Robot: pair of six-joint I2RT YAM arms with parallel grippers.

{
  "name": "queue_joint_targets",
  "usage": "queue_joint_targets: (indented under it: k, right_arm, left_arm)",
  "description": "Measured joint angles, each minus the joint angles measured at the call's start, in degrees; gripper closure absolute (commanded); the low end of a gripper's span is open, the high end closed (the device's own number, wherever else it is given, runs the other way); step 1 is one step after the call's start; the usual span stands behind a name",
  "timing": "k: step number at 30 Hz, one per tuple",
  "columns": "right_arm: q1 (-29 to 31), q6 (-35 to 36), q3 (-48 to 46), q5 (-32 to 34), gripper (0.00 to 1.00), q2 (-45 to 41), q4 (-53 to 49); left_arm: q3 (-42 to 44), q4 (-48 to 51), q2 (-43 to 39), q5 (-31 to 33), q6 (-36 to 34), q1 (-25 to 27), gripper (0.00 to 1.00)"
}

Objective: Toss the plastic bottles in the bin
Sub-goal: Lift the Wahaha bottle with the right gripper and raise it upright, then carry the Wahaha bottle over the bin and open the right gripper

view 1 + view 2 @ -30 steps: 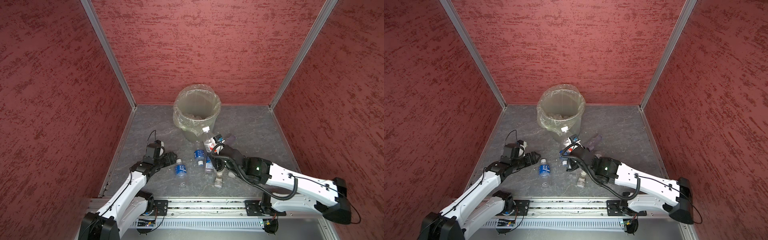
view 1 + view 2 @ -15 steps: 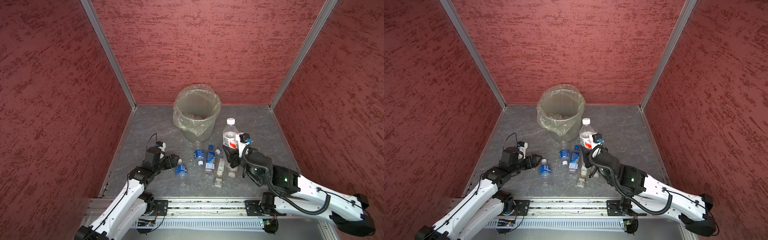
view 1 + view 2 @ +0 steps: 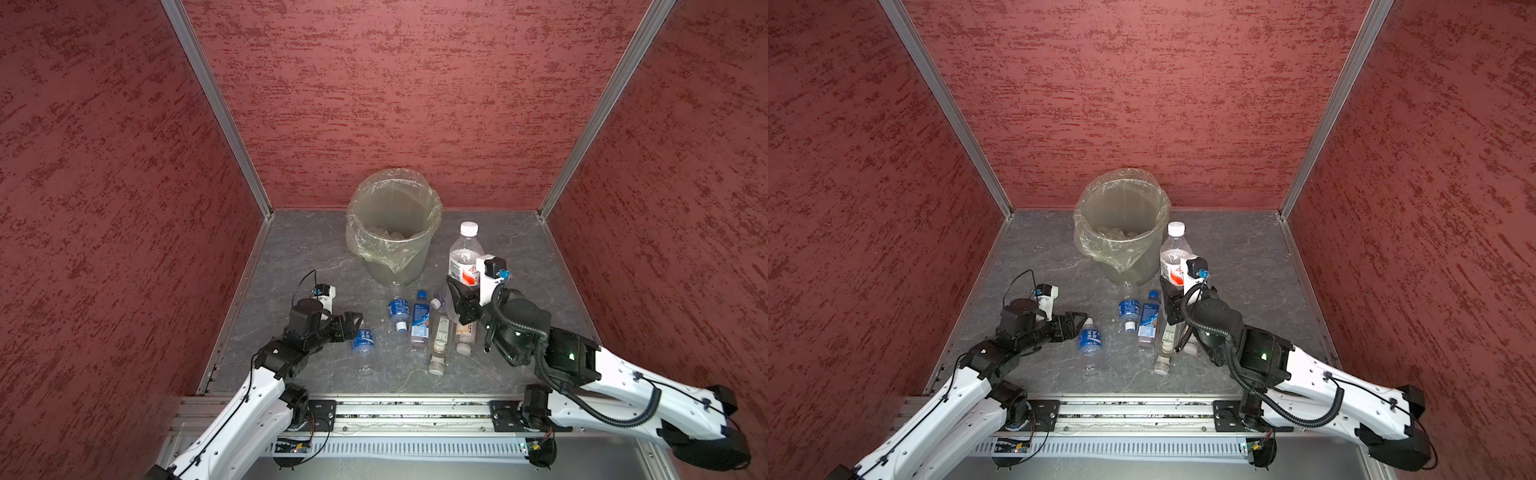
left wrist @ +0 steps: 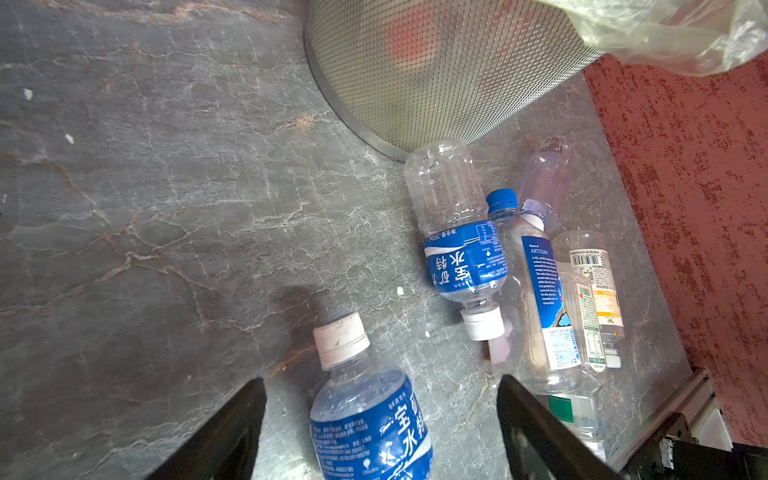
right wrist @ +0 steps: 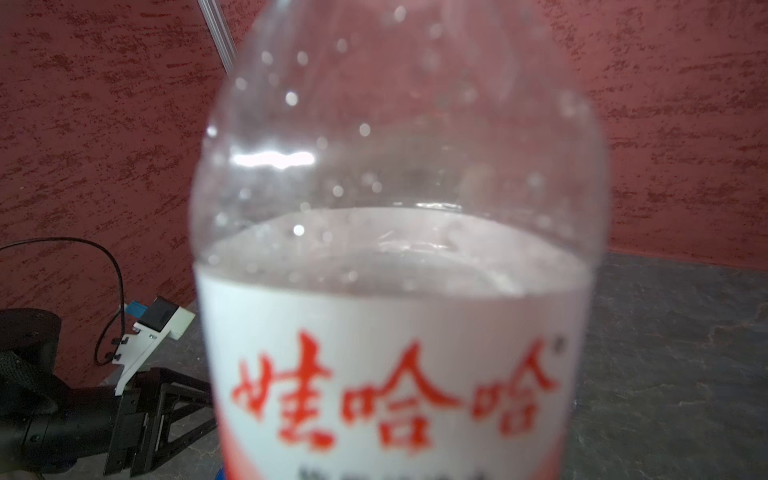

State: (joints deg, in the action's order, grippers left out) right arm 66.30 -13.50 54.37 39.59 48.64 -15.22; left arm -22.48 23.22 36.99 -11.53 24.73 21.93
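The bin (image 3: 392, 224) (image 3: 1121, 224) stands at the back middle, lined with a clear bag. My right gripper (image 3: 462, 296) (image 3: 1170, 301) is shut on a tall clear bottle (image 3: 465, 253) (image 3: 1174, 253) with a white cap and a red-lettered white label. It holds the bottle upright to the right of the bin. This held bottle (image 5: 395, 249) fills the right wrist view and hides the fingers. My left gripper (image 3: 353, 324) (image 3: 1077, 322) (image 4: 380, 380) is open. A blue-labelled bottle (image 3: 363, 340) (image 4: 365, 415) lies on the table below and beyond its fingers, touching neither.
Several more bottles lie in a cluster in front of the bin: a blue-labelled one (image 3: 399, 309), a blue-capped one (image 3: 419, 320) and two pale ones (image 3: 440, 340) (image 3: 463, 336). Red walls close in three sides. A metal rail (image 3: 395, 409) runs along the front edge.
The right gripper has raised its bottle upright and carried it up and to the right, away from the cluster. The left gripper has risen slightly and edged to the right, above the blue-labelled bottle.
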Motion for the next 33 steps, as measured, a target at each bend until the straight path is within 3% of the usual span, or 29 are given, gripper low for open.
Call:
queue_joint_targets:
  k: [6,8,12,14,16,20,23,33]
  right_arm:
    - [-3.6,6.9,19.1,-0.5,0.53,15.2,5.1]
    - [-9.7,7.6,29.8,-4.8,0.41,23.5,5.4]
    - [-21.8,7.0,57.5,-12.3,0.02,45.1,1.9]
    - [-25.1,6.9,70.3,-14.6,0.01,55.2,-1.5]
    - [-26.9,6.6,77.3,-16.1,0.01,62.1,-5.1]
    - [-28.4,6.6,79.5,-17.3,0.01,67.6,-11.7]
    - [-28.8,6.7,78.0,-17.6,0.01,66.9,-14.1]
    - [-28.8,6.7,65.9,-18.0,0.01,47.9,-12.8]
  left_arm:
    - [0.0,-0.1,0.1,0.1,0.0,0.0,0.12]
    - [0.0,-0.1,0.0,0.1,0.0,0.0,0.12]
    - [0.0,-0.1,-0.9,0.1,0.0,0.0,0.12]
    - [0.2,-0.1,-1.7,0.2,0.0,0.0,0.12]
    - [0.3,-0.1,-2.4,0.4,0.0,0.0,0.12]
    - [0.8,-0.1,-3.5,1.1,0.1,0.0,0.12]
    - [0.9,-0.1,-3.5,1.2,0.0,0.0,0.12]
    - [0.9,-0.1,-2.7,1.5,0.0,0.0,0.11]
